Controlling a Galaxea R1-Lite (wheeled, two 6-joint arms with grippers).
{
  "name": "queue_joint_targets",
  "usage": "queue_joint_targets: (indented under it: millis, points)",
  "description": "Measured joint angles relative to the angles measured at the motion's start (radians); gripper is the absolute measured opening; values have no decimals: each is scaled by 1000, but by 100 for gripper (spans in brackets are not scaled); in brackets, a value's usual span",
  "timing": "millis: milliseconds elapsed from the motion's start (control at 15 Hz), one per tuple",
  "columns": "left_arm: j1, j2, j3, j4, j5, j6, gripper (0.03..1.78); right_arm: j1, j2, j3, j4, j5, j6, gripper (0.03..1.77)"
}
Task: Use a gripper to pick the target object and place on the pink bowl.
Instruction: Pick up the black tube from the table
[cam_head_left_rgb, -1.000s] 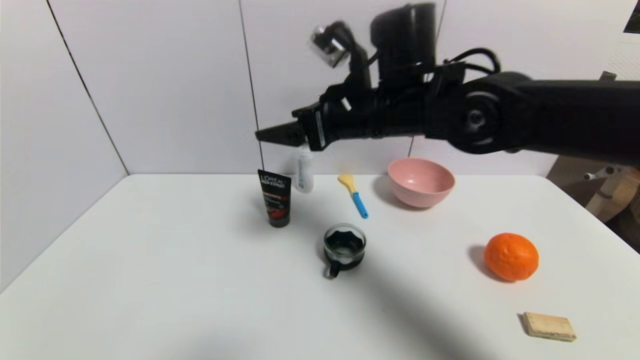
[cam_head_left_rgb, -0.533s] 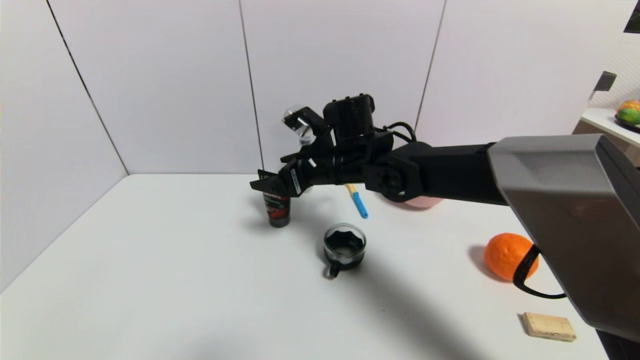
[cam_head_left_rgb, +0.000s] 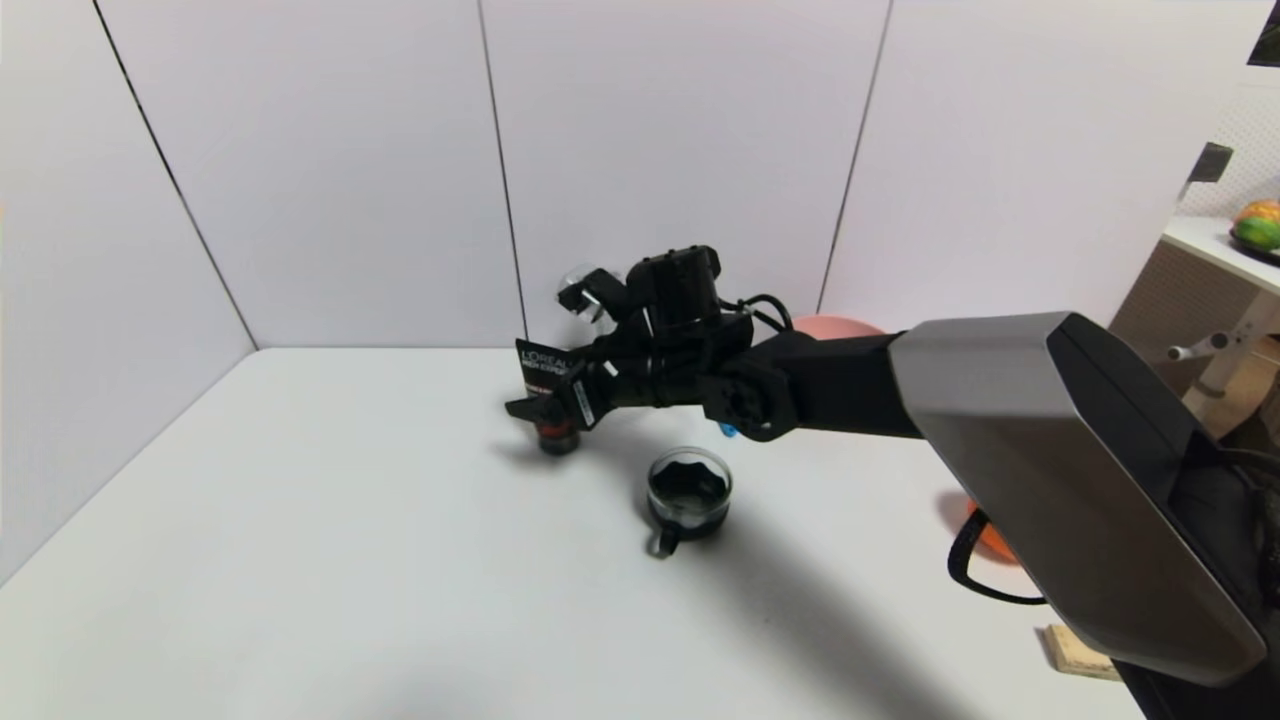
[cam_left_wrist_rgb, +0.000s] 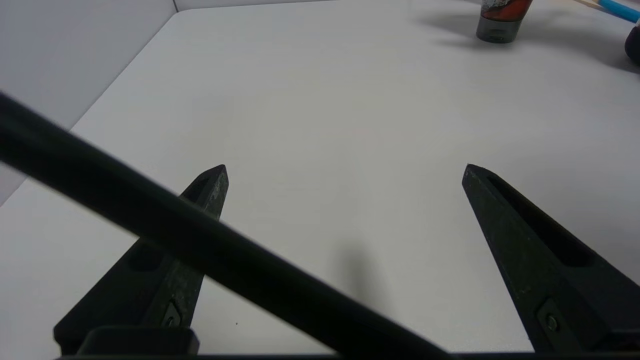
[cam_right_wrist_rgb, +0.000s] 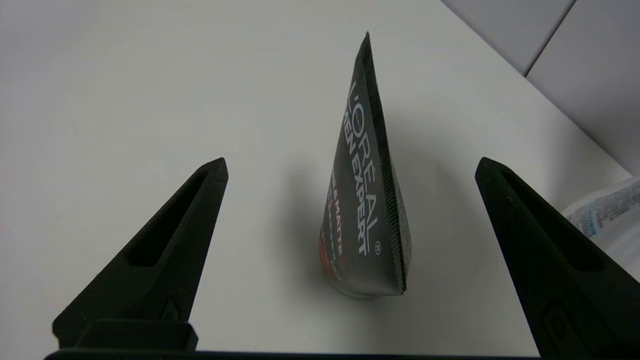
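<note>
1. The right hand (cam_right_wrist_rgb: 351, 165) stood spread around the tube (cam_right_wrist_rgb: 362, 200), upright on the desk (cam_head_left_rgb: 350, 520), left of the cup (cam_head_left_rgb: 690, 492), probably to straddle it before closing.
2. The left hand (cam_left_wrist_rgb: 345, 170) was parked near-left.

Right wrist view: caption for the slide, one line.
Open jaws of the right gripper on either side of the upright black L'Oréal Men Expert tube, not touching it.

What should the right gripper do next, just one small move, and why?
Probably close the right gripper gently on the black tube: its open fingers stand on either side, the tube between them upright on the table and not yet gripped. A slight advance first may help if the fingers don't reach far enough.
</note>
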Motion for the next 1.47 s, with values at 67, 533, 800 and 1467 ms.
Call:
queue_joint_targets:
  millis: [67, 533, 800, 1467]
  points:
    - [0, 0, 0, 0, 0, 0, 169, 0, 7, 0, 0, -1, -2, 171]
    - [0, 0, 0, 0, 0, 0, 169, -1, 48, 0, -2, -54, -26, 171]
    - [0, 0, 0, 0, 0, 0, 169, 0, 61, 0, -88, -57, -20, 171]
    - [0, 0, 0, 0, 0, 0, 169, 0, 83, 0, -109, -56, -19, 102]
